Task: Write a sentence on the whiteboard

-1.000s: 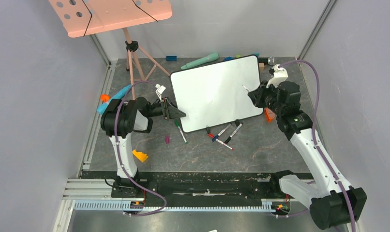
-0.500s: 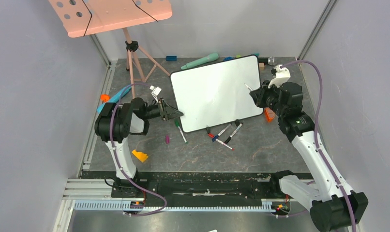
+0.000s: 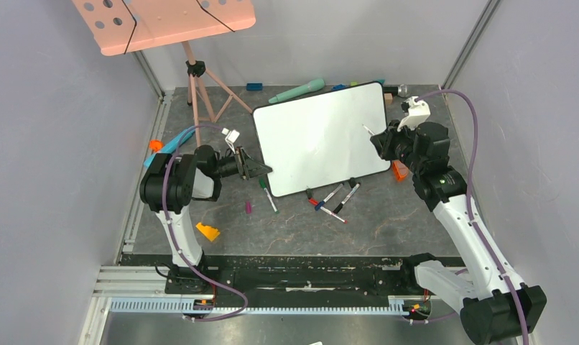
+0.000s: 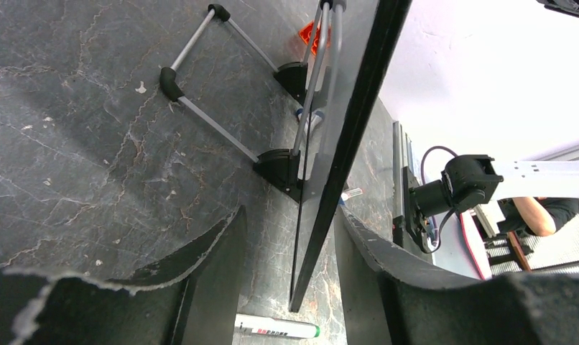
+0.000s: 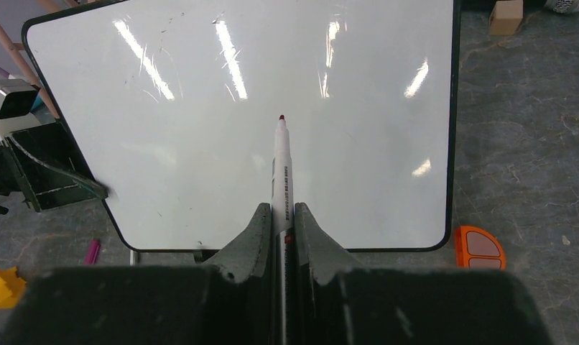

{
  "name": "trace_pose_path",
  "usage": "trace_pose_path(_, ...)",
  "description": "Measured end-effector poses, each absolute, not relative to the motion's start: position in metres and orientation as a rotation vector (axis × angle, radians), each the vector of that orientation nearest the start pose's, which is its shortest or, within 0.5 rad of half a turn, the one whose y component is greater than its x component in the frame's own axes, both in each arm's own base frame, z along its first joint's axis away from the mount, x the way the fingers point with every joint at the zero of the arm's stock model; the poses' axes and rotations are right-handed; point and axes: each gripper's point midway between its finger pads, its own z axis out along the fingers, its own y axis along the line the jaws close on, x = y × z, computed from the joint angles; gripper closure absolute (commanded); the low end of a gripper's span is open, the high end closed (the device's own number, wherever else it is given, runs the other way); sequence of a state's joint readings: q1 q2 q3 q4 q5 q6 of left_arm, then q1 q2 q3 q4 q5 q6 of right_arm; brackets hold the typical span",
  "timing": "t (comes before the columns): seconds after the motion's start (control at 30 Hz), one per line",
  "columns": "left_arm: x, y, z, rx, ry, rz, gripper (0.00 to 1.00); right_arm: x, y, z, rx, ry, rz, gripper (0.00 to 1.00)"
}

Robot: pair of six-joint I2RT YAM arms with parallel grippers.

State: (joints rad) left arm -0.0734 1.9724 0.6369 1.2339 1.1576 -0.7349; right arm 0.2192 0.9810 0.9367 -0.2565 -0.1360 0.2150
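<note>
The whiteboard stands tilted on its clip feet at the back middle of the table, and its glossy face is blank. No sentence shows on it. My right gripper is in front of the board's right side, shut on a white marker. The marker's red tip points at the board, close to its face. My left gripper is open. Its jaws straddle the board's dark left edge with a gap on both sides.
A pink perforated board on a tripod stands at the back left. Several markers lie in front of the whiteboard, and a green-capped marker lies by its left corner. An orange wedge and an orange piece lie nearby.
My left gripper has shifted slightly down and to the left at the board's left edge. My right gripper has risen a little with the marker. The last half second shows almost no motion.
</note>
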Motion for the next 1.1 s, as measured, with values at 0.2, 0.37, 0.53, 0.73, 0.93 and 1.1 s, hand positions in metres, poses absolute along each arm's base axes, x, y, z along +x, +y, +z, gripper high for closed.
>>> trace_pose_path(0.2, 0.341, -0.198, 0.085, 0.368, 1.817, -1.545, 0.45, 0.328, 0.11, 0.269, -0.111, 1.892, 0.441, 1.0)
trace_pose_path(0.37, 0.341, -0.198, 0.085, 0.356, 1.816, -1.561, 0.45, 0.33, 0.126, 0.262, -0.148, 1.916, 0.477, 1.0)
trace_pose_path(0.53, 0.341, -0.198, 0.087, 0.361, 1.805, -1.559, 0.45, 0.333, 0.146, 0.256, -0.192, 1.944, 0.51, 1.0)
trace_pose_path(0.73, 0.341, -0.199, 0.088, 0.36, 1.803, -1.561, 0.45, 0.332, 0.171, 0.254, -0.245, 1.953, 0.541, 1.0)
trace_pose_path(0.93, 0.341, -0.199, 0.089, 0.365, 1.797, -1.559, 0.51, 0.334, 0.204, 0.257, -0.307, 1.939, 0.556, 1.0)
trace_pose_path(1.1, 0.341, -0.199, 0.089, 0.362, 1.798, -1.562, 0.59, 0.337, 0.228, 0.266, -0.368, 1.913, 0.554, 1.0)
